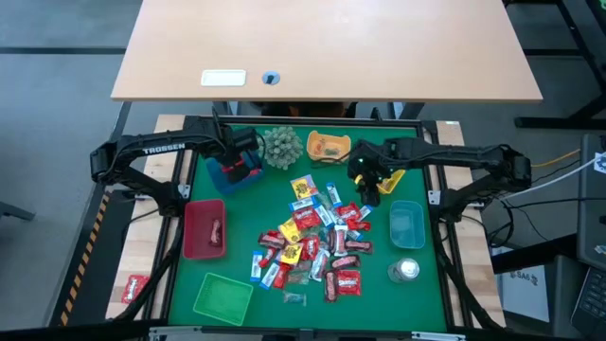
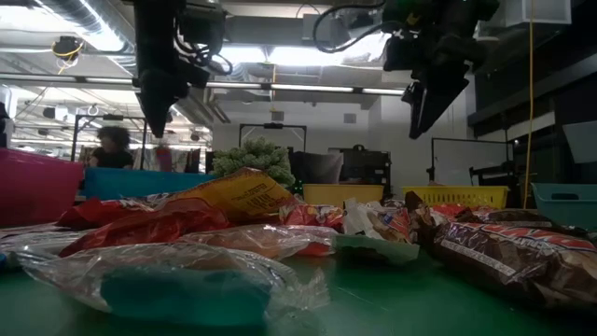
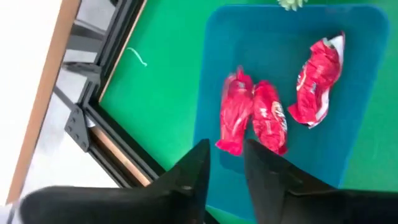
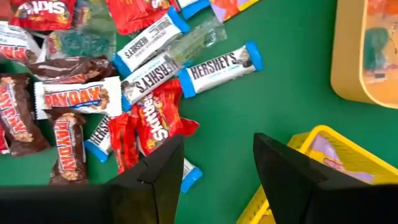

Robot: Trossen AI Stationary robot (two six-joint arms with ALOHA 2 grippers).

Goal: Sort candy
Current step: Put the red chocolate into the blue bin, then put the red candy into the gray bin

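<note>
A green mat (image 1: 237, 256) covers the tabletop, framed by dark rails, with a pale wooden desk (image 1: 322, 47) beyond it and grey floor around. The left pincer (image 3: 225, 163) hangs over a dark blue tray (image 3: 360, 130), its fingers a narrow gap apart and holding nothing; just past its fingertips a just-released red-wrapped candy is in the air, and two more lie in that tray. The right pincer (image 4: 216, 163) hovers with its fingers well apart and empty, above bare mat between the main candy pile (image 1: 317, 242) and a yellow tray (image 4: 311, 155). Just ahead of this pincer lie a red Skittles bag (image 4: 158, 118), Hershey's bars (image 4: 217, 67) in blue and white, and PayDay bars (image 4: 78, 96). A second, orange-yellow tray (image 1: 328, 145) and a spiky grey-green plant ball (image 1: 280, 146) sit between the two pincers. Well away from the left pincer stand a red tray (image 1: 204, 227) holding one candy and a light green tray (image 1: 223, 297); near the right pincer a pale blue tray (image 1: 407, 224). In the low view the room behind shows ceiling ducts, strip lights and a seated person (image 2: 114, 147) far off
</note>
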